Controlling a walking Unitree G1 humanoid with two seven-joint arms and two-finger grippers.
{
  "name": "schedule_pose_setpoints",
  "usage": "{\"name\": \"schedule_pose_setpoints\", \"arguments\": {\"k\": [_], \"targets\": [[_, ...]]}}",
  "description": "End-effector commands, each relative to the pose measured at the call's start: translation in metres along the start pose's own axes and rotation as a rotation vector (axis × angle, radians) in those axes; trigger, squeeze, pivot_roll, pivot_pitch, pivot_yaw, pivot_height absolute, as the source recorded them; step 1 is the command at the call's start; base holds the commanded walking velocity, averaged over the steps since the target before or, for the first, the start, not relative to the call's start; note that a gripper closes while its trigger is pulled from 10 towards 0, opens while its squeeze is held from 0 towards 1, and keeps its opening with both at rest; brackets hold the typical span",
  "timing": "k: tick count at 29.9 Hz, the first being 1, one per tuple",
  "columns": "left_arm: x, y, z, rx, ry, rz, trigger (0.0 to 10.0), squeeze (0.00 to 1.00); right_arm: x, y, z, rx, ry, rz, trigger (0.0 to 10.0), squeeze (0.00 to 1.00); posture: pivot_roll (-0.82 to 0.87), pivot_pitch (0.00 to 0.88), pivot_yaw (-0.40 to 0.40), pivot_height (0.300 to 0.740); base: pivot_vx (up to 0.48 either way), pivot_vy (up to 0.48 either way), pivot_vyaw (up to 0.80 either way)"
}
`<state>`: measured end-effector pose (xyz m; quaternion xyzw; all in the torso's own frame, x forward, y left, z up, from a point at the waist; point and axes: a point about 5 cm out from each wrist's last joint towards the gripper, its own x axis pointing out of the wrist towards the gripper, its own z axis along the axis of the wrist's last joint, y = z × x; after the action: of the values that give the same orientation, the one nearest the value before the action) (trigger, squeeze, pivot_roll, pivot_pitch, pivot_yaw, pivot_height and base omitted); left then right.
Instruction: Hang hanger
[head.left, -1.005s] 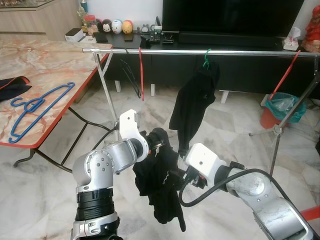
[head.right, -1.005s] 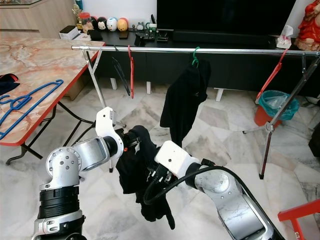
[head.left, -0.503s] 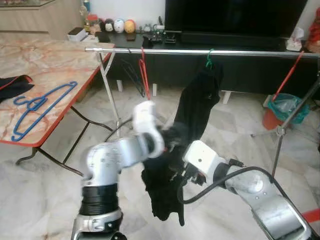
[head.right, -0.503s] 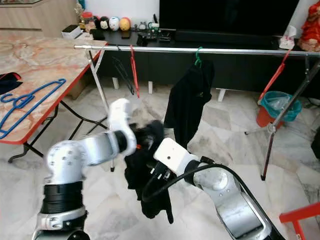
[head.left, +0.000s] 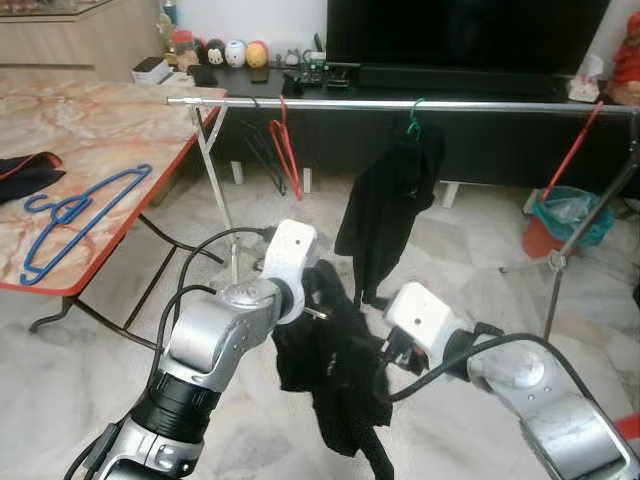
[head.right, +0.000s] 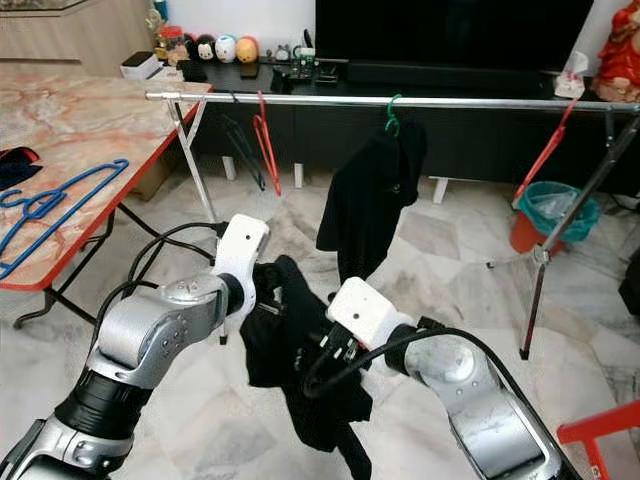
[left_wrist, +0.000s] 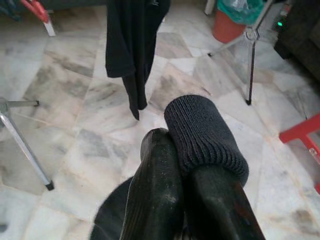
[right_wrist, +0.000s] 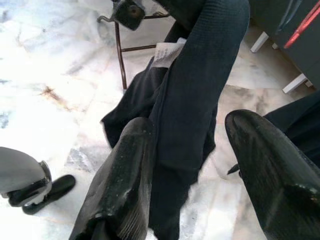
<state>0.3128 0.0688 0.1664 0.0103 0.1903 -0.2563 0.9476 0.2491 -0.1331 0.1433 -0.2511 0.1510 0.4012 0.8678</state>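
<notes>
Change: since a second ago our left hand has turned almost in place, and the black garment hangs lower between our arms; the camera has shifted a little too.
Left hand: our left hand has its two black fingers pressed together, clamped on a ribbed fold of the black garment, which wraps over one fingertip.
Right hand: our right hand has its fingers spread wide apart, one on each side of a hanging strip of the same garment; one finger touches the cloth, the other stands clear.
Garment: it droops from our left hand toward the marble floor, just beside our right hand.
Beyond the hands: the metal rail runs across ahead of both hands, carrying a red hanger and a green hanger with a black shirt on it.
Beside the left hand: well off sits the counter, with a blue hanger lying on it.
</notes>
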Motion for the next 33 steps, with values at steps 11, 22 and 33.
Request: {"name": "schedule_pose_setpoints", "arguments": {"k": [11,22,33], "targets": [[0.008,0.05,-0.041,0.184,0.005,0.235,10.0,0.0,0.001,-0.031,-0.041,0.18,0.053,-0.288,10.0,0.0,-0.02,0.015,0.012,0.74,0.0,0.0,0.0],[-0.015,0.094,-0.164,0.115,0.293,0.351,10.0,0.0,0.007,0.0,-0.166,0.516,0.343,-0.49,10.0,0.0,-0.02,0.02,0.015,0.74,0.0,0.0,0.0],[-0.07,0.115,-0.249,0.038,0.538,0.495,10.0,0.0,-0.021,0.084,-0.249,0.803,0.686,-0.585,10.0,0.0,-0.01,0.018,0.025,0.74,0.0,0.0,0.0]]}}
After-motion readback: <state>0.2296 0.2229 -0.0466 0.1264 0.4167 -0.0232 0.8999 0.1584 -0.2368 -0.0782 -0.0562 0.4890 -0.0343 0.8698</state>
